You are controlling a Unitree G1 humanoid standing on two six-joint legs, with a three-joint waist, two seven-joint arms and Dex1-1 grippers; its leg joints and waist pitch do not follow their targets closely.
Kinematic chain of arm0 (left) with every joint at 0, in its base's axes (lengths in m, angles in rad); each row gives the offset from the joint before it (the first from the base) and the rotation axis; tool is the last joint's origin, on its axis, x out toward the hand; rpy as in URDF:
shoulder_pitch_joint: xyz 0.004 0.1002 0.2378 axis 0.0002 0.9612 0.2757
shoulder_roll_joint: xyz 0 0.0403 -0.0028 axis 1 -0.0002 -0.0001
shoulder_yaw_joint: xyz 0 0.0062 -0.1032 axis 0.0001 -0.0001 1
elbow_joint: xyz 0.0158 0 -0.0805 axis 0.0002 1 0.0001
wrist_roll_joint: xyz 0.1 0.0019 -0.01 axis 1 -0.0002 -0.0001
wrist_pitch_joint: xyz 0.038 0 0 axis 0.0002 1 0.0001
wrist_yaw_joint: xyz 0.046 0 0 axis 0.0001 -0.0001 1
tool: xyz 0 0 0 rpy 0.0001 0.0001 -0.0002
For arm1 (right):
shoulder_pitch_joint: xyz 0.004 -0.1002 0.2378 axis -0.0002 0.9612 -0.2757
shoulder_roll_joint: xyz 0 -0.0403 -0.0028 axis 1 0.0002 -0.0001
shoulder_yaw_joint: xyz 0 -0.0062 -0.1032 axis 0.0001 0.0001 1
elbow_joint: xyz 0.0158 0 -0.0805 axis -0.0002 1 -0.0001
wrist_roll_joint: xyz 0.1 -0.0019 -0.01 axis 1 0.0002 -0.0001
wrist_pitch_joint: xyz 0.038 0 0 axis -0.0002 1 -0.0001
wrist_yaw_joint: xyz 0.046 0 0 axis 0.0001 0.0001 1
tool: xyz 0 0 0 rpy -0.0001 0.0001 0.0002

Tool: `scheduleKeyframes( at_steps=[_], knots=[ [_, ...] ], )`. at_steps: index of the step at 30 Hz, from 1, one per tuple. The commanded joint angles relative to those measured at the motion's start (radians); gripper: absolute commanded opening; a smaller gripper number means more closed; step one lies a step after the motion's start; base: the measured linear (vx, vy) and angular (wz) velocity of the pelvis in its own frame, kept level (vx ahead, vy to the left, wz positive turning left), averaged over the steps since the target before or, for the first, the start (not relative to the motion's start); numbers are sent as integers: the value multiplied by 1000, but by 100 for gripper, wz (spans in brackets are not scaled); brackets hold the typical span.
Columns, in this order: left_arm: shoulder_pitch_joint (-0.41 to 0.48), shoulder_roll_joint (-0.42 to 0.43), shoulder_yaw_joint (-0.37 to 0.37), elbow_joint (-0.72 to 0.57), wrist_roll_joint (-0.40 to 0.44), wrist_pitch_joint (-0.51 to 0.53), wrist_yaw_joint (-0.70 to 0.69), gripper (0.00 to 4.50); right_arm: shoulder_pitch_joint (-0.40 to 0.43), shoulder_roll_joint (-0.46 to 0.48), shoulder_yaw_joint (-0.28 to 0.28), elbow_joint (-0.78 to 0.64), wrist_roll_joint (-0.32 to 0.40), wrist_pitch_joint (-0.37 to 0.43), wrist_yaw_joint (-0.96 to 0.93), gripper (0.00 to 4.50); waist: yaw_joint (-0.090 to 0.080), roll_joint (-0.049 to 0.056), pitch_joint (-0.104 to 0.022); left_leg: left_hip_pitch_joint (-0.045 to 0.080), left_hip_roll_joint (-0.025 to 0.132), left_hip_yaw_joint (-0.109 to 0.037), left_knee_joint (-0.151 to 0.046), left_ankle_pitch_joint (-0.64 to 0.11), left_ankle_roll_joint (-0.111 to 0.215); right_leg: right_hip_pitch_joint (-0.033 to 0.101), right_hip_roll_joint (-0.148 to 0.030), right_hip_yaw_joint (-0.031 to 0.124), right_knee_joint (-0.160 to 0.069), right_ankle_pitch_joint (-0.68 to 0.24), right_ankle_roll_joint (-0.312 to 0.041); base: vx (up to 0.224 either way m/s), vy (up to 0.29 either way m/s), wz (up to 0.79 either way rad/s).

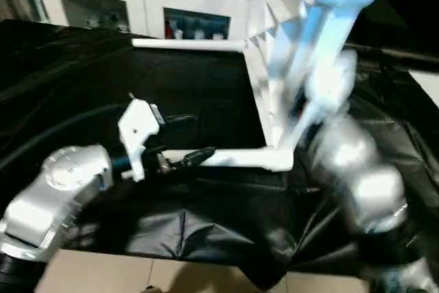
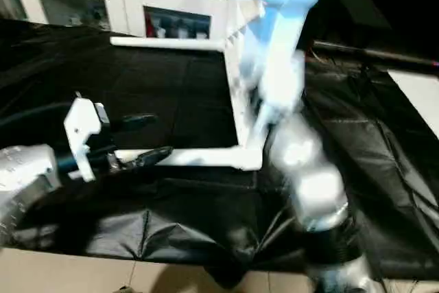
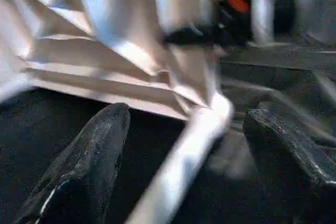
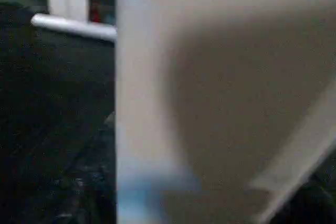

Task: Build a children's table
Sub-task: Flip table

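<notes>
Far left, cabinets (image 1: 103, 12) with glass doors hold small items too blurred to name. The left gripper (image 1: 184, 141) reaches right, fingers (image 3: 89, 166) spread around a lower leg (image 1: 247, 158) without touching, as its wrist view shows. The tabletop (image 1: 264, 66) stands on edge at center, legs (image 1: 188, 44) pointing left. The right gripper's (image 1: 329, 84) state cannot be made out against it.

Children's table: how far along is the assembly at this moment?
Done: the tabletop stands on edge on the black cover with at least three legs seated, pointing sideways. In hand: the left gripper, open, straddles the lowest leg. Left: a fourth leg cannot be confirmed, and the table is not yet set upright.
</notes>
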Motion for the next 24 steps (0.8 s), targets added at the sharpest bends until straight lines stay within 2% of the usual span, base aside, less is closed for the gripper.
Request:
scheduleKeyframes(
  at_steps=[1,2,4,5,6,10,11,13,15,16,19,20,22,24],
  knots=[
    [9,-20,-3,-6,31,40,92,387,-7,-7,-5,-15,4,-44,20,321,-2,13,-64,32,32,-25,-88,-435,-128,17,-16,19,-71,-306,-69,0,0,0],
    [9,-31,-6,-4,49,47,118,387,0,-8,-4,-10,9,-55,31,334,-2,14,-60,23,30,-22,-87,-399,-114,22,-17,22,-69,-292,-74,0,0,0],
    [13,-54,6,-3,24,55,125,387,5,-8,-3,-7,8,-59,38,344,-2,18,-61,25,30,-19,-84,-374,-110,22,-17,22,-69,-291,-79,0,0,0],
    [21,-81,23,-3,-25,67,119,387,12,-7,2,0,6,-68,51,349,0,17,-61,26,30,-17,-82,-359,-110,22,-14,23,-69,-274,-86,0,0,0],
    [24,-85,25,-3,-33,66,114,387,14,-6,3,3,6,-72,54,363,3,17,-62,26,30,-16,-82,-348,-110,23,-15,23,-67,-263,-90,0,0,0],
    [65,-65,-1,0,42,-40,50,387,17,6,17,39,-46,-161,66,380,6,14,-63,24,31,-13,-80,-299,-99,29,-10,23,-65,-208,-94,0,0,0],
    [79,-59,-3,-9,54,-63,32,387,17,14,15,54,-50,-176,67,380,5,16,-62,25,32,-13,-81,-303,-98,28,-11,23,-65,-218,-92,0,0,0],
    [84,-43,-9,-23,64,-25,45,387,17,18,13,65,-50,-189,68,380,5,20,-61,31,33,-13,-81,-325,-102,23,-8,23,-65,-234,-95,0,0,0],
    [92,-18,-25,-38,94,-19,47,387,16,24,12,85,-48,-205,72,380,6,19,-60,33,33,-14,-82,-346,-104,23,-8,22,-65,-253,-93,0,0,0],
    [100,-1,-32,-47,114,-19,48,387,13,33,6,106,-50,-214,62,380,4,18,-57,31,33,-15,-84,-363,-103,23,-8,22,-67,-280,-89,0,0,0],
    [117,24,-39,-56,159,-36,53,387,2,61,-5,154,-44,-232,49,380,3,14,-55,35,34,-18,-84,-408,-104,17,-12,22,-74,-357,-80,0,0,0],
    [122,24,-34,-57,173,-42,60,387,-4,80,-11,178,-34,-245,55,380,2,16,-54,35,34,-19,-85,-418,-105,16,-12,23,-76,-372,-81,0,0,0],
    [123,17,-29,-55,174,-44,66,387,-10,89,-9,197,-36,-257,58,380,3,12,-56,36,34,-20,-85,-417,-106,16,-13,22,-75,-366,-85,0,0,0],
    [129,12,-27,-55,186,-52,63,387,-15,95,-5,215,-48,-279,62,380,4,15,-57,35,34,-19,-86,-403,-106,18,-11,22,-70,-332,-92,0,0,0]
  ],
)
